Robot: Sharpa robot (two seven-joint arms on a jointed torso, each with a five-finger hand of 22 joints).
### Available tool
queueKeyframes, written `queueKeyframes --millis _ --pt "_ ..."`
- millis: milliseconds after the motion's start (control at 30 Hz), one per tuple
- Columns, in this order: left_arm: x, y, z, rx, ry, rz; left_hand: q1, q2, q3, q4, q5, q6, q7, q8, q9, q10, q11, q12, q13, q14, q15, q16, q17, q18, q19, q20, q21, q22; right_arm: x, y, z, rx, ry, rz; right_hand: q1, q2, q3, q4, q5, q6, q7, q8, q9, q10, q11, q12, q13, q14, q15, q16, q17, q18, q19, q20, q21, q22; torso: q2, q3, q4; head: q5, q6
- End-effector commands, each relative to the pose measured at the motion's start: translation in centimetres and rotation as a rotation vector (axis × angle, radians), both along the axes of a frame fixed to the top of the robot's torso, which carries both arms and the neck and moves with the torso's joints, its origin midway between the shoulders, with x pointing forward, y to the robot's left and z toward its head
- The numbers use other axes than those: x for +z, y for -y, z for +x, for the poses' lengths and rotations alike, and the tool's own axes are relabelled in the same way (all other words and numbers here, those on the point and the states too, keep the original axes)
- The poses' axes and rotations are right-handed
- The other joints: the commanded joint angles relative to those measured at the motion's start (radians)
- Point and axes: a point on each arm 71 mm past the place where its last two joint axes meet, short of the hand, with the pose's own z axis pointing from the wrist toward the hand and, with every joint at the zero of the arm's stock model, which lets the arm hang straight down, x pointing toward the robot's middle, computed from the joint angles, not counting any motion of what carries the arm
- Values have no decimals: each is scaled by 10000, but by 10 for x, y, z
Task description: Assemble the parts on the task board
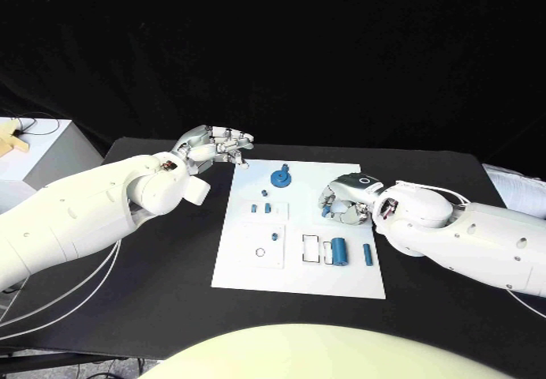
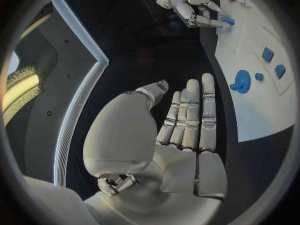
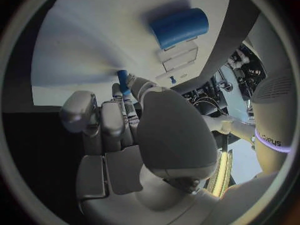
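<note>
Blue loose parts lay unassembled on the white plastic task board, the right hand's fingers pinching a small blue peg while the left hand hung empty, fingers apart.

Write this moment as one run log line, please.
left hand: open, beside task board | right hand: pinches small blue part over board | blue cylinder: lying on board

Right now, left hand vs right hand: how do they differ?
The left hand hangs over the black table off the far left corner of the task board; the right hand is over the board's right side. The left hand holds nothing, fingers out straight; the right hand pinches a small blue part. Both are silver, on white arms.
</note>
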Motion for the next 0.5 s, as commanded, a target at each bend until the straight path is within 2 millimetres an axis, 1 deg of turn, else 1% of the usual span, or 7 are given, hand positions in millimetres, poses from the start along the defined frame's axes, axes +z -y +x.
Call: queueKeyframes --millis 33,233,300,367,400,433,500 --pt "2 2 -1 -158 107 -149 -13 102 -49 3 3 -29 25 -30 -10 26 70 -22 -9 15 28 -46 16 130 92 -7 -45 -9 -1 -2 -1 69 94 -13 -15 -86 83 4 9 76 2 42 12 116 -7 -42 -3 -10 -44 51 0 -185 62 20 43 23 8 0 3 5 1" --pt "2 1 -1 -159 96 -140 -13 102 -49 3 3 -29 25 -30 -10 26 70 -22 -9 15 28 -46 16 130 92 -7 -45 -9 -1 -3 -2 -65 54 185 -185 -116 386 39 26 243 -28 138 64 390 -54 -20 26 -1 -78 94 21 -217 115 2 221 226 4 -7 4 6 1" --pt "2 1 -1 -156 91 -135 -13 102 -49 3 3 -29 25 -30 -10 26 70 -22 -9 15 28 -46 16 130 92 -7 -45 -9 -1 -3 -2 -138 58 238 -185 -55 647 -33 170 391 -77 238 131 654 -119 25 60 20 -131 150 76 -252 175 -37 413 433 4 -8 6 13 1" --pt "2 1 -1 -152 88 -131 -13 102 -49 3 3 -29 25 -30 -10 26 70 -22 -9 15 28 -46 16 130 92 -7 -45 -9 -1 -2 -1 -217 75 297 -112 91 946 -161 75 518 -129 339 208 860 -184 20 93 60 -182 252 208 -289 235 -83 613 645 -5 -5 2 13 1" --pt "2 1 -1 -150 86 -129 -13 102 -49 3 3 -29 25 -30 -10 26 70 -22 -9 15 28 -46 16 130 92 -7 -45 -9 0 -2 -1 -258 99 334 -65 167 1098 -259 114 580 -150 398 257 949 -207 10 107 79 -207 303 275 -306 261 -105 705 743 -5 -6 2 10 1" --pt "2 1 -1 -150 85 -128 -13 102 -49 3 3 -29 25 -30 -10 26 70 -22 -9 15 28 -46 16 130 92 -7 -45 -9 0 -2 -1 -289 122 363 14 258 1295 -447 169 684 -184 509 349 1161 -265 45 151 76 -250 309 259 -317 278 -143 778 825 -7 -7 1 10 1" --pt "2 1 -1 -151 83 -127 -13 102 -49 3 3 -29 25 -30 -10 26 70 -22 -9 15 28 -46 16 130 92 -7 -45 -9 1 -1 -1 -366 192 439 30 315 1463 -589 183 695 -190 572 418 1266 -288 35 176 74 -271 318 259 -322 278 -169 806 861 -9 -7 -1 7 1"
